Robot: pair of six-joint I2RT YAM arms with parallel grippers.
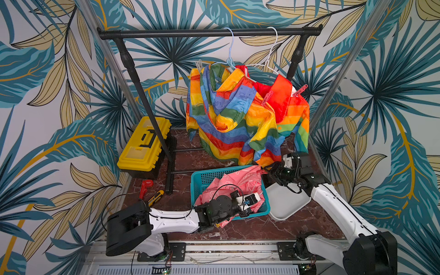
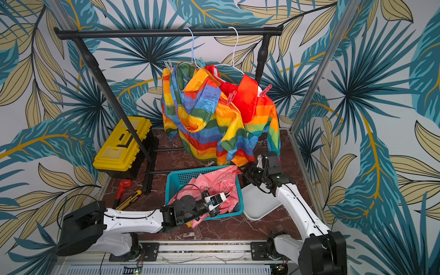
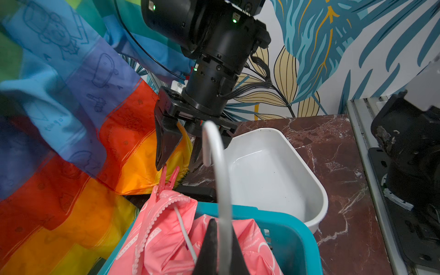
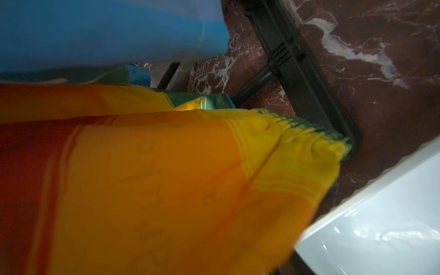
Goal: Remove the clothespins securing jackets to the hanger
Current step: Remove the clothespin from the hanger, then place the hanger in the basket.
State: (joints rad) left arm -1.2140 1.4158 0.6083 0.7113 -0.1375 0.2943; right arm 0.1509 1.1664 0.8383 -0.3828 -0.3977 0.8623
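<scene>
The left gripper [image 3: 222,229], above the teal basket [image 3: 289,229], was clamped tight on the white hanger [image 3: 220,166] of the pink jacket [image 3: 164,240]. At the basket's far corner a pink clothespin [image 3: 167,182] stood clipped to that jacket. The right gripper [image 3: 177,164] was just above its tip, jaws parted and holding nothing

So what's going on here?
The left gripper is shut on the white hanger of the pink jacket, which lies in the teal basket. The right gripper hangs open just by a pink clothespin clipped to that jacket. Two rainbow jackets hang pinned on the rail.
</scene>
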